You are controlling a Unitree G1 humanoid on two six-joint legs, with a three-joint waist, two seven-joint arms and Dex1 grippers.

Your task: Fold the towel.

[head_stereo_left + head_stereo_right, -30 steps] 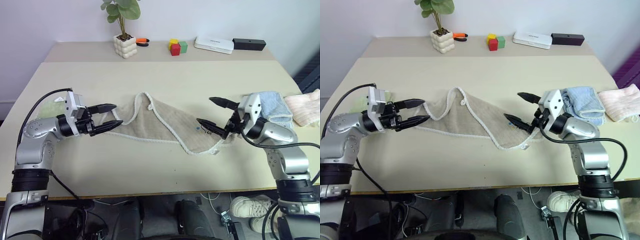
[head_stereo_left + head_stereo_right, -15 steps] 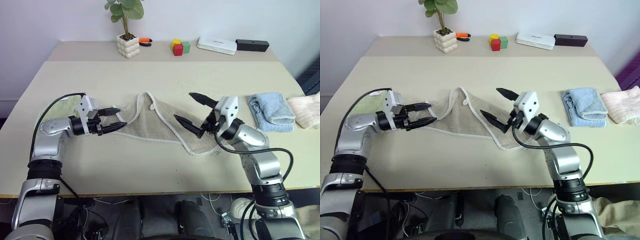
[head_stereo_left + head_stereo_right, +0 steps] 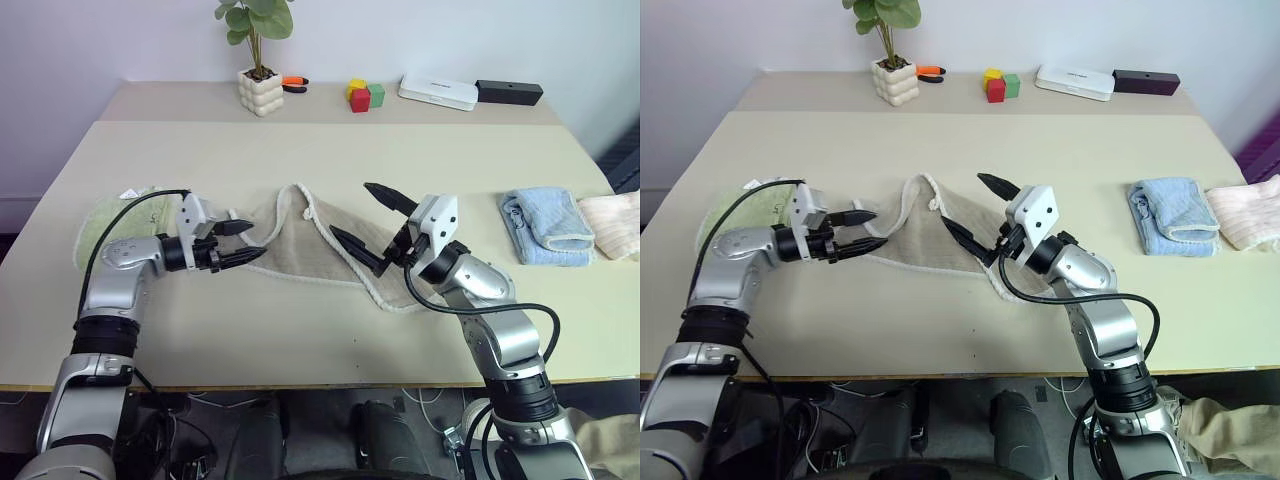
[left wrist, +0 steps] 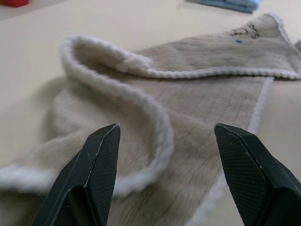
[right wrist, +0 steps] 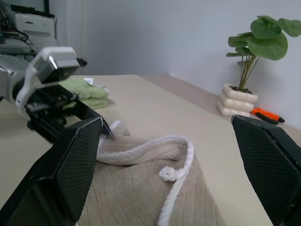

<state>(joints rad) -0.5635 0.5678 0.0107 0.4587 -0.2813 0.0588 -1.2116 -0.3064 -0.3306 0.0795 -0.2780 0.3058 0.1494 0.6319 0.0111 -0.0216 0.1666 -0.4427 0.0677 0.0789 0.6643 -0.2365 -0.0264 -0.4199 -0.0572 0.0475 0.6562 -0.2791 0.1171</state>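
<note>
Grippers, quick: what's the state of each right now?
Left gripper: open, empty, at the towel's left end.
Right gripper: open wide, empty, above the towel.

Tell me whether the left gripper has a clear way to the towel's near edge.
Probably yes. The left gripper is open at the towel, whose corded edge lies between its fingers, with nothing between.

Counts: 4 towels on the table (image 3: 300, 330): 1 beige towel (image 3: 330, 255) w/ white cord edge, 1 green towel (image 3: 112, 222), 1 light blue towel (image 3: 545, 222), 1 pink towel (image 3: 615, 220).

2 pincers: left pincer (image 3: 248, 242), right pincer (image 3: 365, 217), 2 black fingers ea.

At the back: 1 potted plant (image 3: 258, 60), 3 blocks (yellow, red, green) (image 3: 364, 95), 1 white box (image 3: 438, 92), 1 black box (image 3: 508, 92), 1 orange-handled tool (image 3: 294, 83).
</note>
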